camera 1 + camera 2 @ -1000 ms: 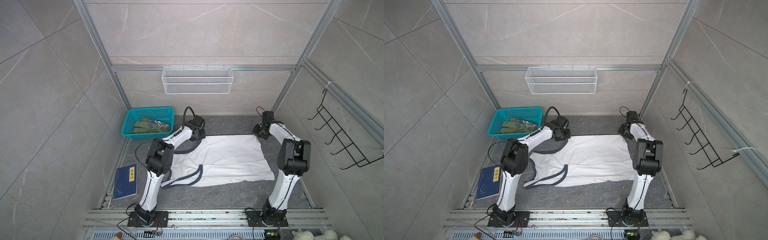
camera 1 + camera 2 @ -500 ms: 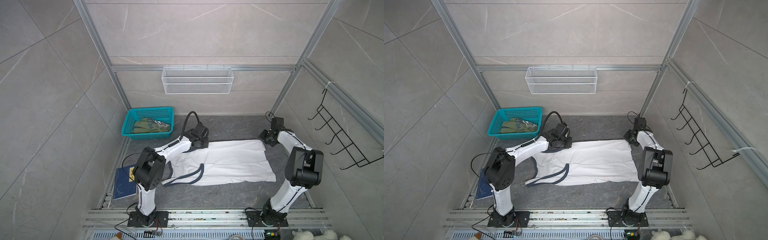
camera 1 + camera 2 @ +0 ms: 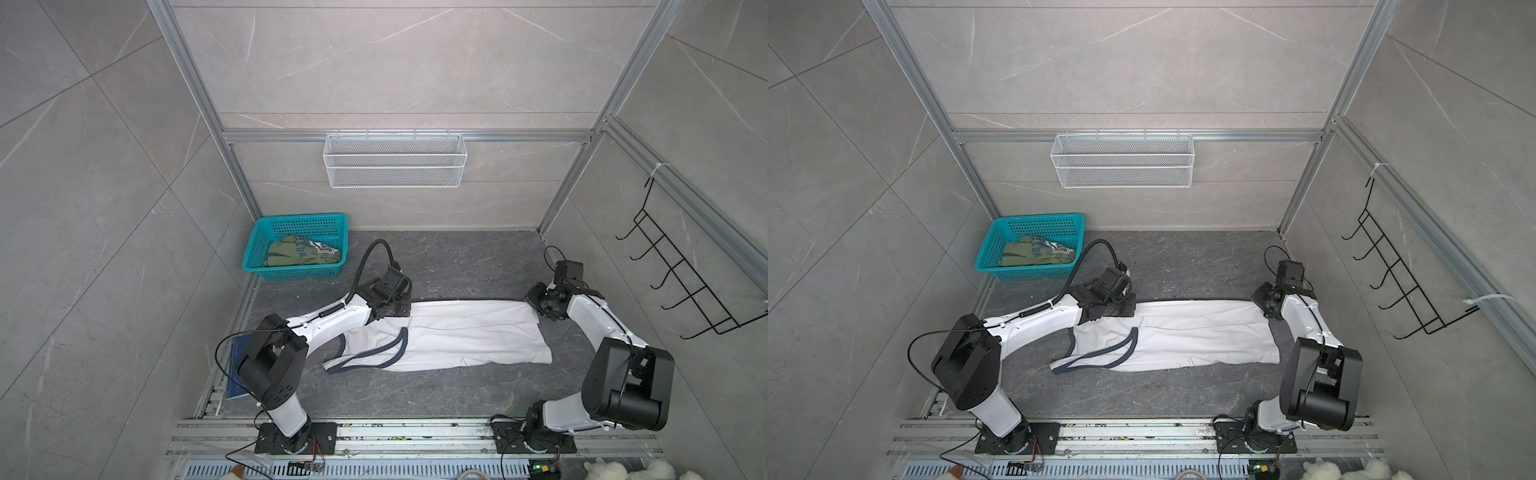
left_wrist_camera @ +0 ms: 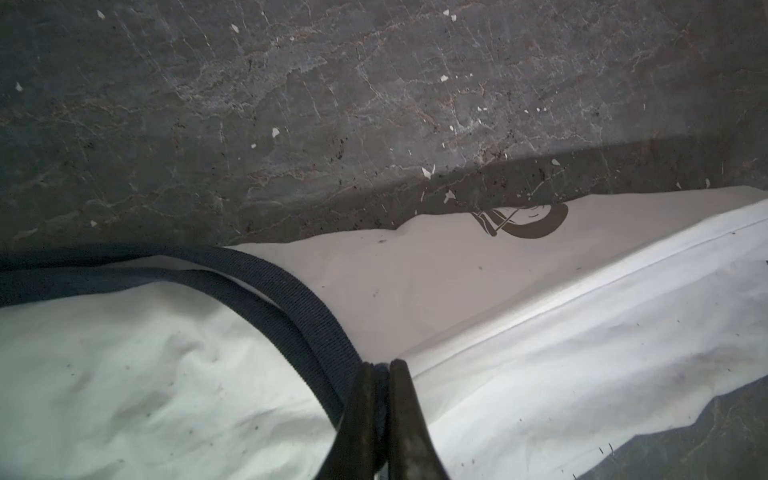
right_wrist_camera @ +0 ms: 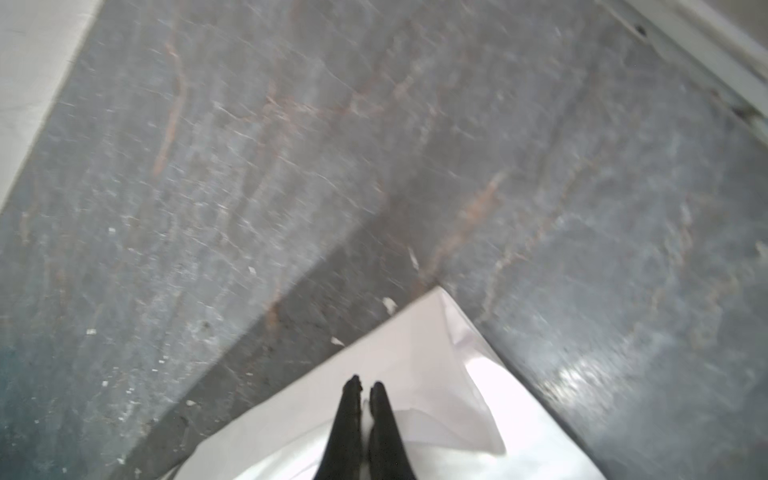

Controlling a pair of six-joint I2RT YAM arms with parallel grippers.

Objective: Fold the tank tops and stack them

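Left gripper (image 4: 381,368) clenched on the navy trim (image 4: 286,286) of the white top (image 3: 465,336), at an armhole edge. Right gripper (image 5: 365,386) clenched on the top's hem corner at the other end. Both sit low over the table (image 3: 457,257).

White top lies mid-table between the arms as a long band, its far long side turning over on itself. Green top (image 3: 299,255) is bunched in the basket (image 3: 297,218), back left, not folded yet.

Cloth looks light, thin and limp, not fragile. It will probably sag between grips and drag on the smooth table. Best holds are the trim and hem corners, as now; the trim is thicker, so a firmer pinch.

A second ago the top was spread wider, with its far edge further back. Now that edge is pulled forward and the band is narrower. Both arms have swung frontward, and the left elbow is low over the book (image 3: 232,386).
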